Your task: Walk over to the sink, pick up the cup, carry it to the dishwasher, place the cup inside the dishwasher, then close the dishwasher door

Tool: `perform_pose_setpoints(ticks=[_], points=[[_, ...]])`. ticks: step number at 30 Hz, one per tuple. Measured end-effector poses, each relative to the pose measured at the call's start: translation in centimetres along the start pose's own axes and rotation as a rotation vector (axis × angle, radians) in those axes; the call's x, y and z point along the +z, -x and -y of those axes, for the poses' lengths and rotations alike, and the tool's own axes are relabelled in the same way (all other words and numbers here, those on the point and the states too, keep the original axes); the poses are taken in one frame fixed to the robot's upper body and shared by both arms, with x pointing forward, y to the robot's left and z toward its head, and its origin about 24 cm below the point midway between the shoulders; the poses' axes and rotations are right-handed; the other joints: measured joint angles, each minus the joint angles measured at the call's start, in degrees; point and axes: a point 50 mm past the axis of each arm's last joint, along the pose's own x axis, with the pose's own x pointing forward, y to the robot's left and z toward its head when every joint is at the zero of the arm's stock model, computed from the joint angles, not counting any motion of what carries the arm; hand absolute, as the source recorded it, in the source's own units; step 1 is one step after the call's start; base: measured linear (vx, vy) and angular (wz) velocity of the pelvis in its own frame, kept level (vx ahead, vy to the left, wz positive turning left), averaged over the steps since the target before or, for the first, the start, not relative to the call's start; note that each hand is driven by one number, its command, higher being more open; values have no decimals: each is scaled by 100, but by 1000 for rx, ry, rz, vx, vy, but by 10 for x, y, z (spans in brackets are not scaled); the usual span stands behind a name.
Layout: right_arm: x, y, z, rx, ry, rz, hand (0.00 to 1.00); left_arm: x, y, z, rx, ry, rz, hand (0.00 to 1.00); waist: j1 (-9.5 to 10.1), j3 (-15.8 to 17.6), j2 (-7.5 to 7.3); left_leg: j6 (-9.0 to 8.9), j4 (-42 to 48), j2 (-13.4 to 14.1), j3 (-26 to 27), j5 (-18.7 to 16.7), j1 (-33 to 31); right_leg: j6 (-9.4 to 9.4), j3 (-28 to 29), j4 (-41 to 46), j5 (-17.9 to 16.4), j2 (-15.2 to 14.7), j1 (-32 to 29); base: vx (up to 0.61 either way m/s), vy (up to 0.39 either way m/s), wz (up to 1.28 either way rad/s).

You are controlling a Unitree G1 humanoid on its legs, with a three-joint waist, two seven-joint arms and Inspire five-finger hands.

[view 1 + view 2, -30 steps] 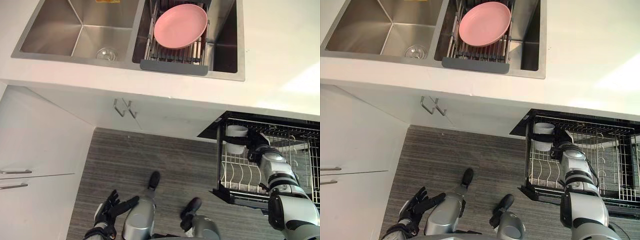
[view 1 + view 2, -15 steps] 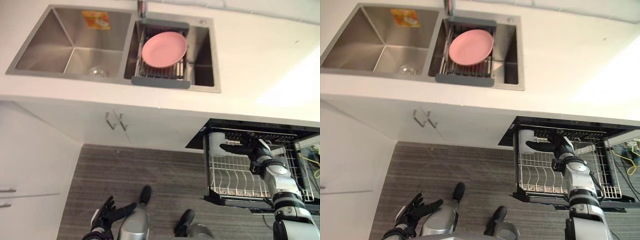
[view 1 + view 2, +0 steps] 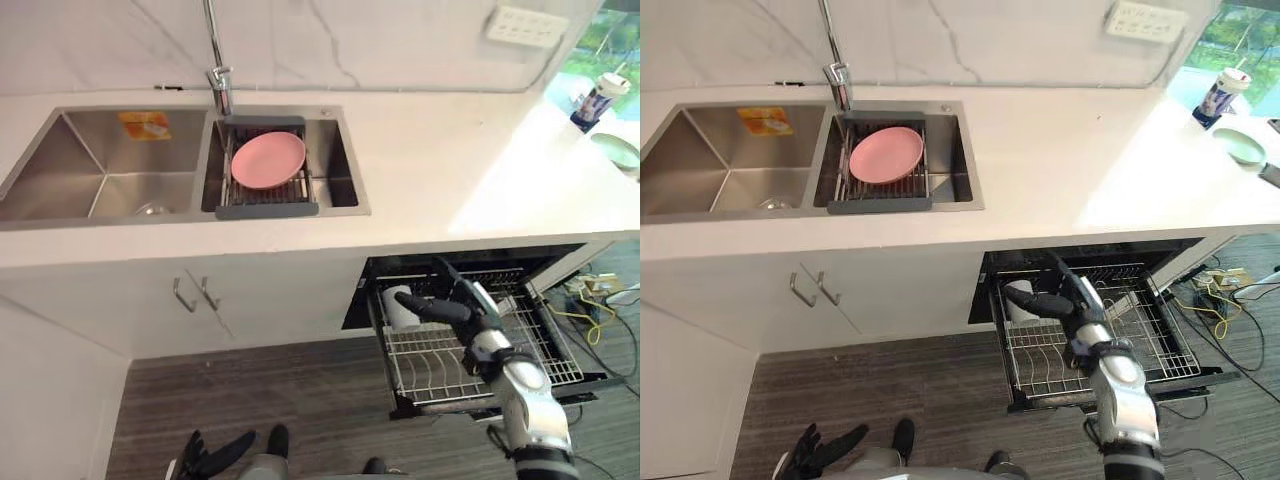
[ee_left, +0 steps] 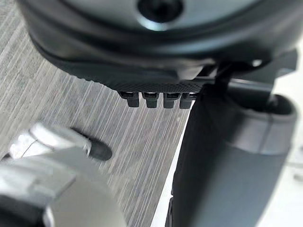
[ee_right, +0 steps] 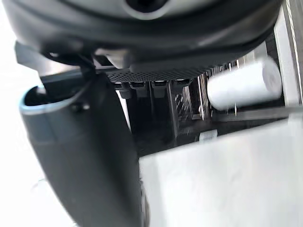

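Observation:
The white cup [image 3: 398, 303] stands in the back left corner of the pulled-out dishwasher rack [image 3: 455, 362], below the counter. My right hand [image 3: 447, 309] is open, its fingers stretched straight out beside the cup; whether they touch it I cannot tell. In the right wrist view the cup [image 5: 246, 85] lies beyond the straight fingers, outside the hand [image 5: 85, 142]. My left hand [image 3: 212, 457] hangs open low over the floor, holding nothing.
A double sink [image 3: 100, 180] with a faucet [image 3: 214, 70] is set in the white counter; a pink plate [image 3: 268, 160] rests on a drying rack over its right basin. A cup [image 3: 597, 100] and a green dish [image 3: 618, 150] sit at the counter's far right. Cabinet handles [image 3: 192, 293] left of the dishwasher.
The camera has pulled back and up, widening the view. My right hand, already open at the cup a second ago, has moved up; the cup stays in the rack.

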Motion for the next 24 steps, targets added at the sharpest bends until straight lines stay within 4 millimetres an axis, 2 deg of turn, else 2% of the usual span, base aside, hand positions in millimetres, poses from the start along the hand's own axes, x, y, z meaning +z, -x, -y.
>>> perform_pose_setpoints(ticks=[2, 3, 4, 5, 6, 7, 9, 11, 13, 15, 16, 17, 18, 19, 20, 21, 22, 24], points=[[2, 10, -5, -4, -2, 49, 100, -5, 4, -1, 34, 47, 6, 100, -19, -22, 48, -28, 2, 4, -118, 29, -86, -1, -148, 12, -16, 11, -1, -54, -30, 36], [9, 11, -5, -8, 10, 89, 100, -11, 7, -1, 49, 69, -1, 100, 6, -39, 77, 33, 0, 24, -41, -70, -124, -1, -213, 13, -16, 21, 7, -61, 2, 36], [19, 14, -2, -34, 16, 151, 100, -19, 11, -3, 68, 93, -18, 100, 21, -64, 76, 145, 19, 145, 612, -169, -139, 11, -361, -94, 55, 13, 90, -52, 1, 46], [25, 17, 2, -55, 14, 193, 100, -22, 12, -2, 74, 102, -27, 100, 8, -83, 70, 217, 17, 191, 962, -218, -152, 22, -494, -162, 84, -18, 136, -11, 28, 81], [40, 24, 12, -109, 15, 289, 100, -28, 15, 0, 80, 114, -44, 100, -23, -105, 71, 304, 57, 262, 1553, -274, -163, 44, -730, -214, 104, -147, 210, 46, 89, 100], [54, 30, 23, -165, 10, 383, 100, -34, 17, -1, 91, 113, -55, 100, -35, -119, 149, 254, 138, 367, 1967, -215, -200, 97, -901, -122, 63, -182, 258, 61, 113, 96], [68, 35, 33, -225, 8, 478, 100, -46, 26, -4, 113, 102, -85, 100, -55, -192, 287, 46, -7, 372, 1873, 220, -110, 183, -1047, -21, -19, -200, 367, 39, 97, 59], [76, 41, 35, -278, -6, 563, 100, -53, 31, -6, 117, 77, -108, 100, -81, -190, 297, 115, -5, 183, 1707, 174, -19, 259, -1126, 164, -78, -420, 514, 66, 143, 49], [75, 38, 28, -284, -38, 587, 100, -53, 30, -6, 109, 45, -110, 100, -86, -182, 311, 216, -7, 44, 1722, 83, 53, 270, -1081, 539, -198, -670, 440, 49, 154, 12], [66, 36, 21, -283, -76, 567, 100, -49, 27, -3, 92, 22, -101, 100, -106, -163, 336, 267, -8, -19, 1722, 41, 76, 127, -930, 950, -283, -837, 310, 13, 135, 3], [59, 36, 17, -282, -97, 545, 100, -46, 24, 0, 72, -1, -95, 100, -132, -150, 343, 281, -6, -23, 1685, 31, 63, -203, -551, 1240, -381, -863, 149, -1, 107, 14], [56, 37, 15, -281, -105, 533, 100, -43, 22, 1, 62, -12, -91, 100, -167, -132, 336, 283, -6, -18, 1643, 31, 49, -347, -210, 1388, -451, -814, 69, 6, 79, 51], [49, 40, 11, -288, -119, 511, 100, -36, 17, 1, 46, -37, -80, 100, -298, -90, 335, 309, 0, -25, 1435, 49, -29, -380, 600, 1496, -744, -535, 9, 14, -42, 95], [48, 46, 9, -301, -124, 509, 100, -27, 11, 3, 28, -56, -64, 100, -456, -92, 242, 364, 4, -104, 1194, 87, -145, -303, 1214, 1308, -1025, -113, 17, 9, -76, 105], [50, 48, 9, -312, -123, 517, 100, -23, 9, 5, 20, -60, -55, 100, -488, -102, 124, 367, 5, -184, 1145, 92, -196, -318, 1319, 1120, -1157, 19, 49, 13, -142, 74], [57, 50, 10, -322, -109, 542, 100, -19, 5, 5, 12, -76, -50, 100, -480, -63, 94, 354, 8, -261, 1142, 176, -241, -167, 1395, 841, -1255, 81, 125, 6, -66, 20], [60, 49, 11, -326, -109, 557, 100, -20, 6, 4, 14, -92, -56, 100, -474, -46, 110, 336, 4, -248, 1159, 197, -221, -194, 1418, 899, -1268, 86, 103, 14, -70, 2], [63, 54, 16, -360, -114, 573, 100, -21, 7, 2, 19, -93, -59, 100, -458, -46, 80, 327, 9, -259, 1128, 279, -184, -134, 1377, 950, -1220, 100, 181, 53, -37, 5]])
